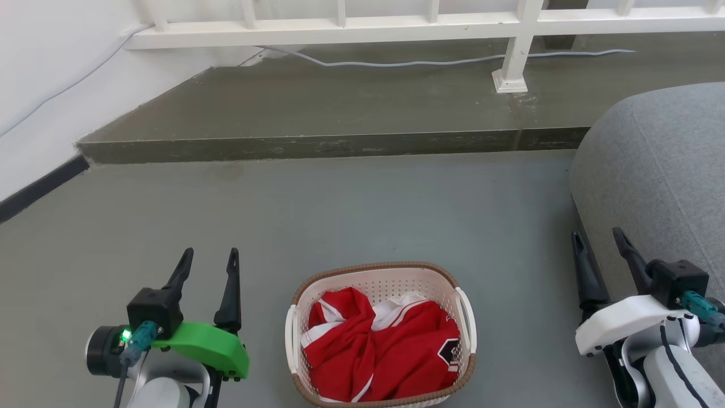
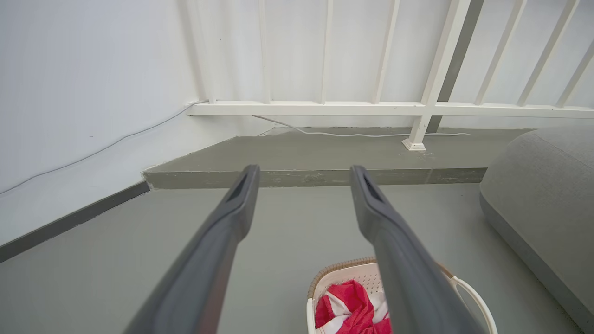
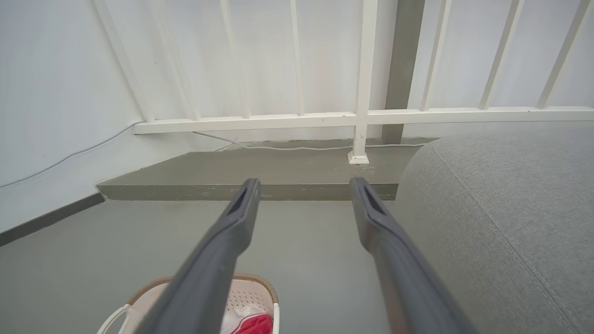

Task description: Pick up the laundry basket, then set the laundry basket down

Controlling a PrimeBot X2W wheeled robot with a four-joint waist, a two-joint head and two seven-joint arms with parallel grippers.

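The laundry basket [image 1: 374, 277], cream-white perforated plastic with a brown rim and white side handles, rests on the grey floor at the bottom centre of the head view, holding red and white clothing [image 1: 379, 345]. My left gripper [image 1: 209, 255] stands open to its left, well apart from it. On the basket's right my right gripper [image 1: 596, 235] is open too, close to a grey sofa. The left wrist view shows the basket [image 2: 343, 269] low between and under the fingers; the right wrist view has the basket [image 3: 250, 290] at the bottom left.
A grey sofa [image 1: 657, 170] fills the right side. A raised concrete step [image 1: 340, 144] runs across ahead, with a white railing [image 1: 510, 34] and a cable [image 1: 396, 61] on it. A white wall [image 1: 51, 68] with a dark skirting closes the left.
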